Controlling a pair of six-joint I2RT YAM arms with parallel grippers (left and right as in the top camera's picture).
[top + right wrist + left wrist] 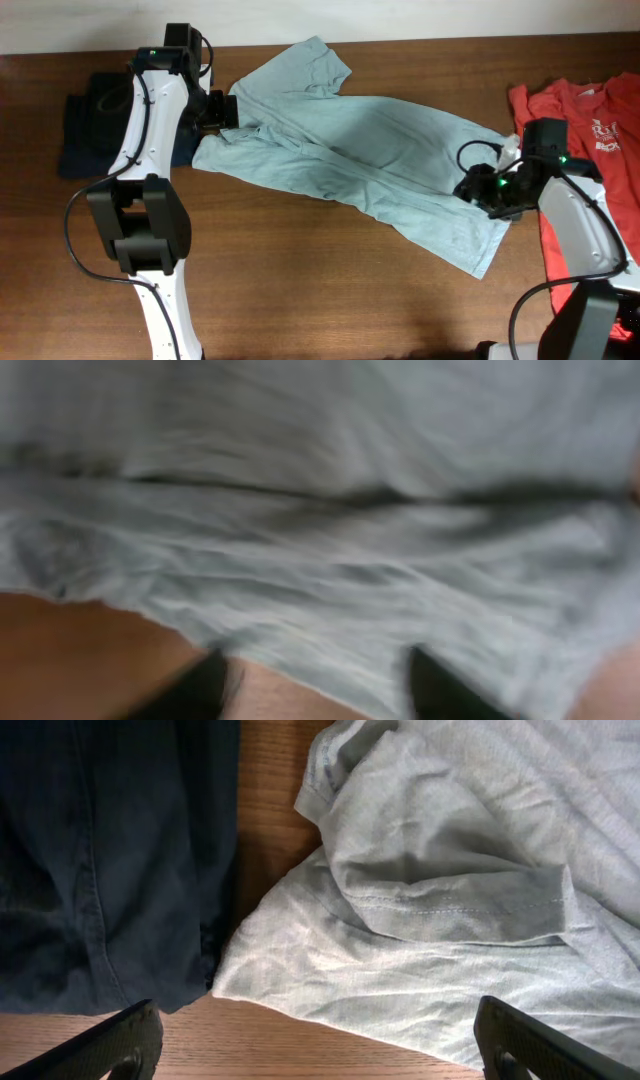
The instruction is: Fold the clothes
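Observation:
A light grey-blue t-shirt (370, 150) lies spread diagonally across the wooden table, with some wrinkles. My left gripper (224, 112) is at the shirt's left edge, beside a sleeve. In the left wrist view it (320, 1055) is open and empty, its fingers wide apart over bare wood, with the shirt (450, 920) just ahead. My right gripper (482, 190) is at the shirt's right edge. The right wrist view is blurred. There the gripper (320, 695) is open, low over the shirt's edge (320, 510).
A dark navy garment (85, 130) lies at the far left, touching the shirt's left edge; it also shows in the left wrist view (100, 860). A red t-shirt (590, 110) with white print lies at the right edge. Bare wood (300, 270) runs along the front.

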